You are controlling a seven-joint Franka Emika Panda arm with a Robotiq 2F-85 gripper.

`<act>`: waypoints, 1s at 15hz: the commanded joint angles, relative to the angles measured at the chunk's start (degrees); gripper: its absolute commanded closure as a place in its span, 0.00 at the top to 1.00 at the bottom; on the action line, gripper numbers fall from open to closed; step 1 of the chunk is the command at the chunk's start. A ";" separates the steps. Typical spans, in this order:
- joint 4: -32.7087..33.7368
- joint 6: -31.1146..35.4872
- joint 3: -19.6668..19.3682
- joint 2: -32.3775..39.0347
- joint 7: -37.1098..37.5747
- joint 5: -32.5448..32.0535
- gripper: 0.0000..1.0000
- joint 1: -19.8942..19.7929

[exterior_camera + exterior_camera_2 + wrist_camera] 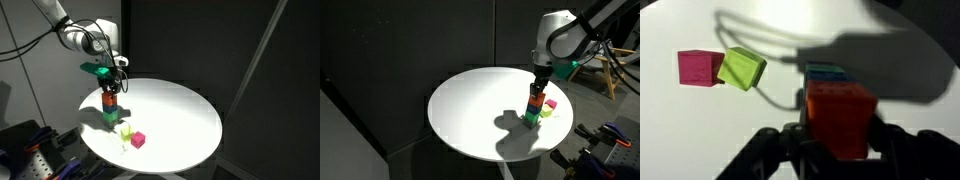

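Several-block stack (109,112) near surface (180,120) edge; gripper (110,92) clamped on its top orange block (840,118). Sideways drag or off-ctr release could topple it onto lime block (742,68).

Round white table (180,115); on it stand a block stack (110,119), a lime block (125,131); a pink block (138,140) just beside.
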 commanded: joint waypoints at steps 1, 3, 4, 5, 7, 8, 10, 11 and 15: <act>0.86 -0.70 -0.26 -0.29 -0.50 -0.79 0.28 0.03; 0.83 -1.04 -0.22 -0.94 -0.51 -0.79 0.27 0.07; 0.84 -1.20 -0.22 -1.24 -0.41 -0.89 0.27 0.09; 0.91 -1.42 -0.20 -1.44 -0.59 -0.76 0.27 0.08; 1.03 -1.55 -0.23 -1.79 -0.62 -0.74 0.27 0.04; 1.08 -1.62 -0.27 -2.00 -0.61 -0.73 0.27 0.00; 1.22 -1.64 -0.39 -2.21 -0.48 -0.90 0.27 -0.09; 1.37 -1.67 -0.48 -2.21 -0.45 -0.94 0.27 -0.17; 1.85 -1.85 -1.24 -2.09 -0.23 -1.25 0.27 -0.67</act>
